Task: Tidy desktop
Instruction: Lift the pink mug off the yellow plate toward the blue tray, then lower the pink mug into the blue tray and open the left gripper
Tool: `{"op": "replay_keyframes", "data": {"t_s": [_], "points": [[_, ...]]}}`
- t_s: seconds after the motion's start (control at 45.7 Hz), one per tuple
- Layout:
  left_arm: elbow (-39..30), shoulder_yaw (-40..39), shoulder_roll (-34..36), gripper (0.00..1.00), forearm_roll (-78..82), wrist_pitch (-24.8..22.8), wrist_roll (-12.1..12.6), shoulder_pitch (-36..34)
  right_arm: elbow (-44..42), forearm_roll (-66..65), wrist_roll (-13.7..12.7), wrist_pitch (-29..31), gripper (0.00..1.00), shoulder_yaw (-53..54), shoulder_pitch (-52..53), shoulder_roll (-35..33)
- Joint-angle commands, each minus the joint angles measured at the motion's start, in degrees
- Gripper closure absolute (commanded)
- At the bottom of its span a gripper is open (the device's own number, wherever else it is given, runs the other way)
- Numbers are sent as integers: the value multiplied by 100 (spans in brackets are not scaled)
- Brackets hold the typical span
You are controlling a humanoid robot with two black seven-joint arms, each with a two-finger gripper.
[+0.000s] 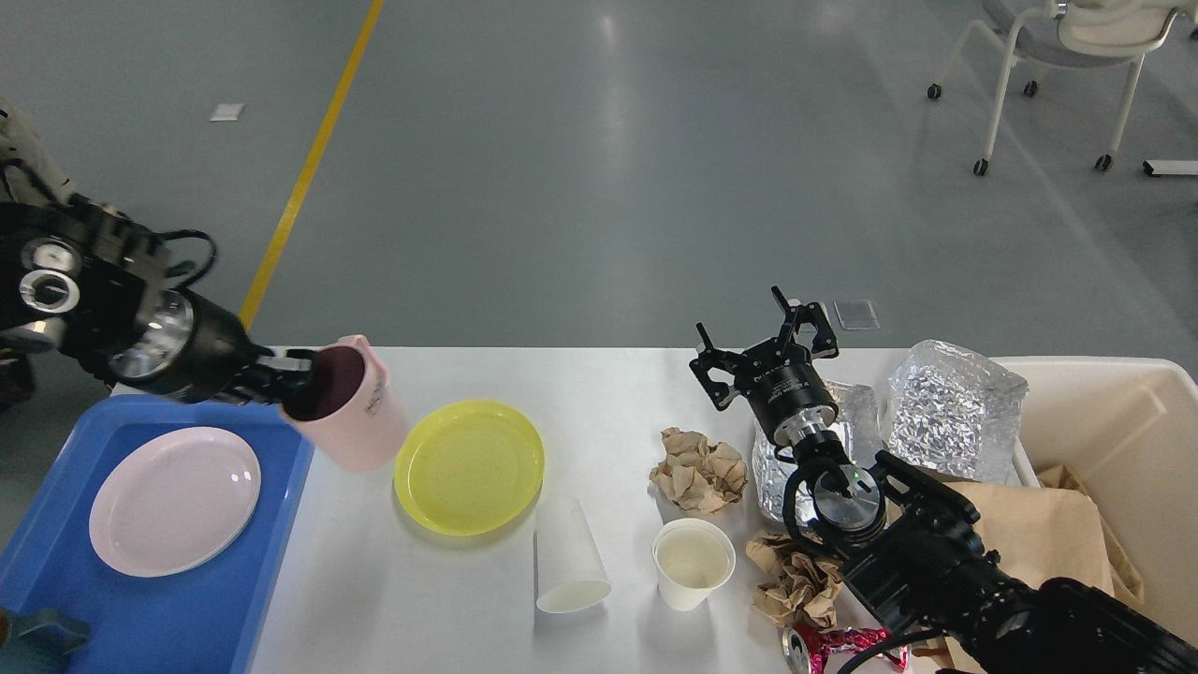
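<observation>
The white desktop (599,384) spans the view. My left gripper (295,373) is shut on the rim of a pink mug (351,412) and holds it tilted, lifted above the table's left part, beside the blue tray (187,618). A yellow plate (470,466) lies bare on the desktop. My right gripper (763,339) is open and empty, raised near the table's far edge. On the table lie a tipped white paper cup (568,554), an upright paper cup (693,564), crumpled brown paper (697,468) and another wad (796,580).
A pink plate (173,513) lies in the blue tray. Crumpled foil (955,412) and a clear bottle (856,412) lie at the right by the cream bin (1123,412), which holds brown paper. A crushed pink can (833,648) lies at the front. A chair (1076,56) stands far back.
</observation>
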Motion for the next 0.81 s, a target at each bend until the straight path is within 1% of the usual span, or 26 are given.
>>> {"op": "replay_keyframes", "data": {"t_s": [0.0, 0.066, 0.131, 0.197, 0.263, 0.307, 0.394, 0.525, 0.657, 0.788], "points": [[-12, 17, 1052, 100, 1048, -1065, -279, 102, 0, -2, 0, -1, 0, -1, 1, -8], [-4, 79, 1448, 100, 1848, -1075, -797, 487, 0, -2, 0, -1, 0, -1, 1, 1], [5, 52, 1669, 100, 2639, -891, -1281, 1015, 0, -2, 0, -1, 0, -1, 1, 1], [49, 61, 1731, 100, 3141, -426, -1624, 1411, 0, -2, 0, -1, 0, -1, 1, 1], [163, 96, 1687, 100, 3248, 128, -1836, 1727, 0, -2, 0, -1, 0, -1, 1, 1], [251, 105, 1669, 100, 3274, 357, -1880, 1921, 0, -2, 0, -1, 0, 8, 1, 1], [444, 96, 1494, 100, 3292, 769, -1889, 2368, 0, -2, 0, -1, 0, -1, 1, 1], [471, 105, 1353, 100, 3292, 1376, -1889, 2861, 0, -2, 0, -1, 0, 8, 1, 1], [471, 114, 1186, 100, 3310, 1711, -1889, 3301, 0, -2, 0, -1, 0, 8, 1, 1], [524, 114, 1098, 100, 3310, 1904, -1889, 3468, 0, -2, 0, -1, 0, 8, 1, 1]]}}
